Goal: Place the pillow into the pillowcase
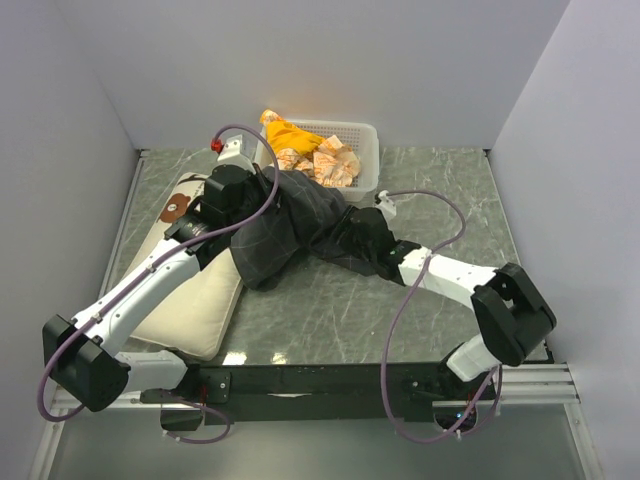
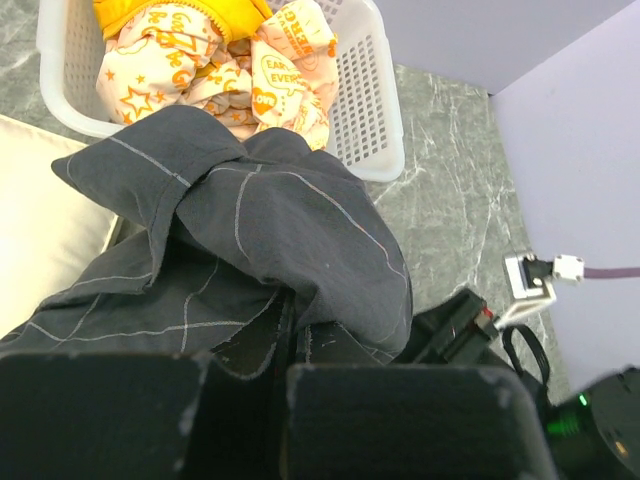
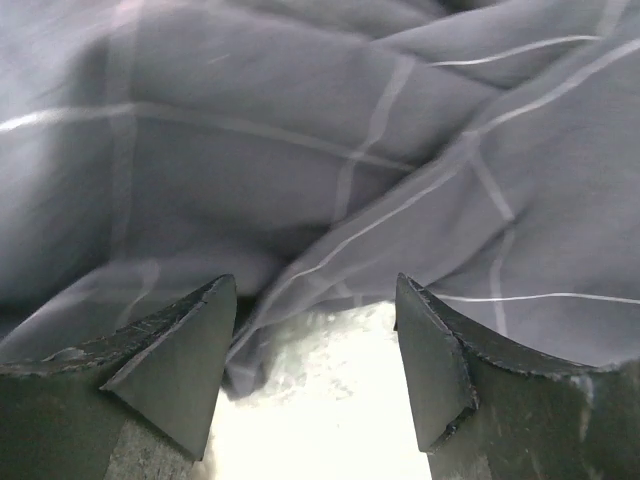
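Left gripper (image 2: 248,368) has its two fingers pressed close together, and a fold of the pillowcase (image 2: 270,230) goes down into the narrow gap between them. It pinches the fabric there, though dark cloth against dark fingers makes this hard to see. Right gripper (image 3: 315,330) is partly open and low over the table (image 1: 330,310). The checked fabric lies just in front of its fingertips, and one loose edge reaches into the gap without being clamped.

The pillowcase hangs crumpled from the raised left gripper over the middle of the table, between the two grippers. Its far side is near the white basket (image 1: 365,150) that holds the orange-and-white cloth bundles (image 2: 200,70). The pillow (image 1: 195,300) lies flat on the left side, partly under the left arm. Its far end, the one with the bear face, is just beside the hanging cloth, and the case covers its inner edge a little.

I judge the case to be thin, light and completely limp. It will sag and fold wherever it is not held, and a single layer may slip out of a weak pinch. The best place to take it is the hem of the open end, one gripper on each side, so that the mouth is held open. From these views I cannot tell where the mouth is.

The pillow looks soft and bulky but light. It will bend and squash, so a grip on a corner or a short edge should serve better than one on the middle.
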